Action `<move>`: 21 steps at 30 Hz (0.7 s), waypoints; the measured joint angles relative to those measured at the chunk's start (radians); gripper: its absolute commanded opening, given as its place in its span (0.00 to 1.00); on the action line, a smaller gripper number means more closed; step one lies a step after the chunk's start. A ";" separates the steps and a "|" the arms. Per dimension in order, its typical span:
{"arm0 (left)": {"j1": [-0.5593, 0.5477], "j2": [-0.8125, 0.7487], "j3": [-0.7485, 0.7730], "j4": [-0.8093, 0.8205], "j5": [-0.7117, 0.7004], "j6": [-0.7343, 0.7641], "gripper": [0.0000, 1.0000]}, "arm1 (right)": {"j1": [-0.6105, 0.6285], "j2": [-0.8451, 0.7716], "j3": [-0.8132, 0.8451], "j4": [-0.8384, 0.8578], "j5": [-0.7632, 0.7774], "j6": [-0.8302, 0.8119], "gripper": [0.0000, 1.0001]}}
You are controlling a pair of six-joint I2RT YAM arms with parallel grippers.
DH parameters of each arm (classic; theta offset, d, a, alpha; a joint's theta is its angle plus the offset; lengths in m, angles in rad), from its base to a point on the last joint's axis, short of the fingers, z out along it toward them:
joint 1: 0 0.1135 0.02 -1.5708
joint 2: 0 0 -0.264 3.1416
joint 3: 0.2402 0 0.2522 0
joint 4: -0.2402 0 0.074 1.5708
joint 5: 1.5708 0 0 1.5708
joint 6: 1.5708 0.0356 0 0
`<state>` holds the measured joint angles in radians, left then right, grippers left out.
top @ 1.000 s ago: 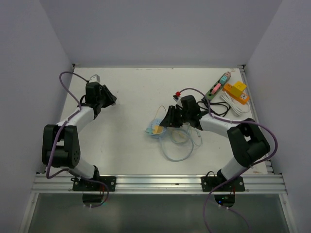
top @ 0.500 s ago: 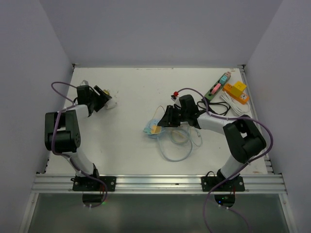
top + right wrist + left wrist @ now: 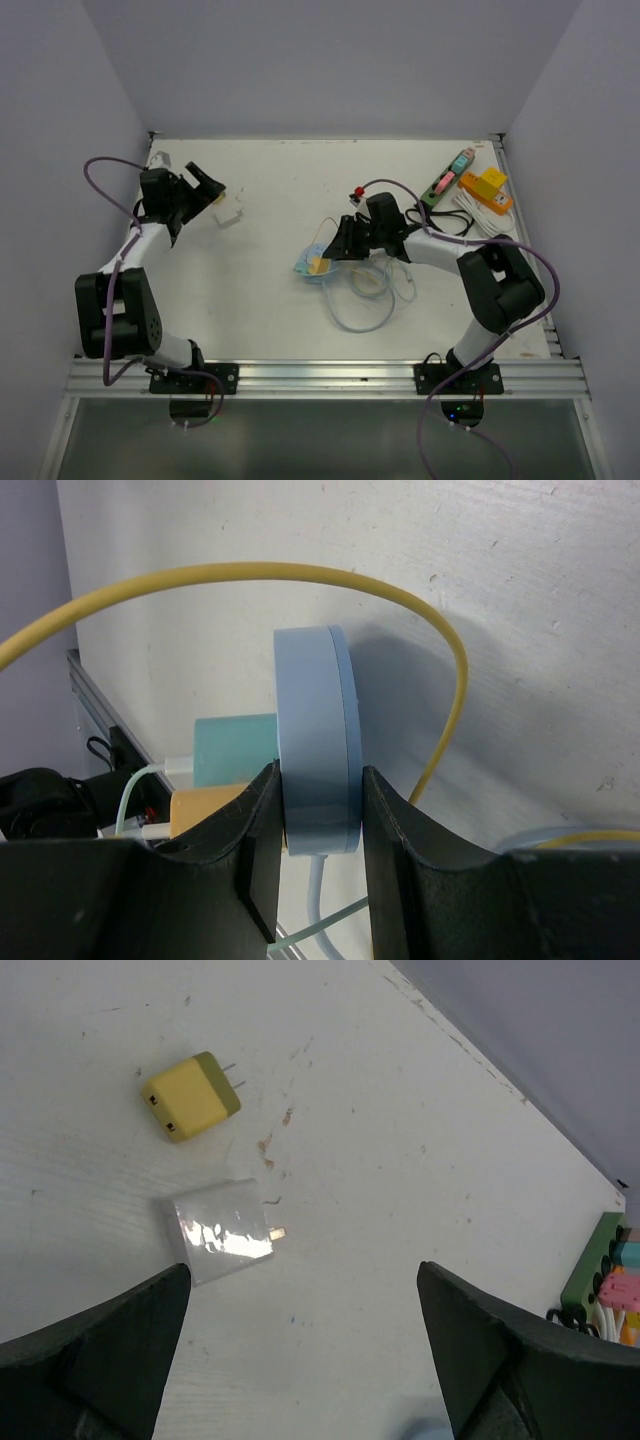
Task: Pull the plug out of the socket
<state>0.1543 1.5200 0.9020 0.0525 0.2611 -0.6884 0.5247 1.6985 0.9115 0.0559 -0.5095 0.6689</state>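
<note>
Plugs are still sitting in the blue round socket (image 3: 315, 740), a teal plug (image 3: 235, 745) and an orange plug (image 3: 215, 810), while the right gripper (image 3: 318, 780) jaws are clamping the socket's rim, so the pull itself is remaining. Well apart from the socket, the left gripper (image 3: 300, 1270) jaws are gaping wide, hovering over a yellow plug (image 3: 188, 1095) and a white plug (image 3: 222, 1230) lying loose on the surface (image 3: 400, 1160). No brand or writing is showing clearly enough to read.

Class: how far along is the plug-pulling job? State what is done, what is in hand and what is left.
Done: a yellow plug and a white plug lie loose on the table below the open left gripper. In hand: the right gripper clamps the blue socket. Left: a teal plug and an orange plug sit against it, not yet pulled.
</note>
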 measured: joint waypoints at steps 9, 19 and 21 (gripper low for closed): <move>-0.171 -0.246 -0.039 -0.154 -0.002 0.140 0.96 | 0.001 0.011 0.045 -0.056 0.022 -0.027 0.00; -0.460 -0.399 -0.082 -0.233 0.052 0.266 0.90 | 0.002 0.010 0.098 -0.143 0.076 -0.049 0.00; -0.531 -0.408 -0.085 -0.232 0.050 0.286 0.88 | 0.002 0.010 0.103 -0.154 0.081 -0.048 0.00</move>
<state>-0.3771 1.1122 0.8169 -0.1799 0.3111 -0.4023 0.5262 1.7088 1.0145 -0.0978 -0.4282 0.6205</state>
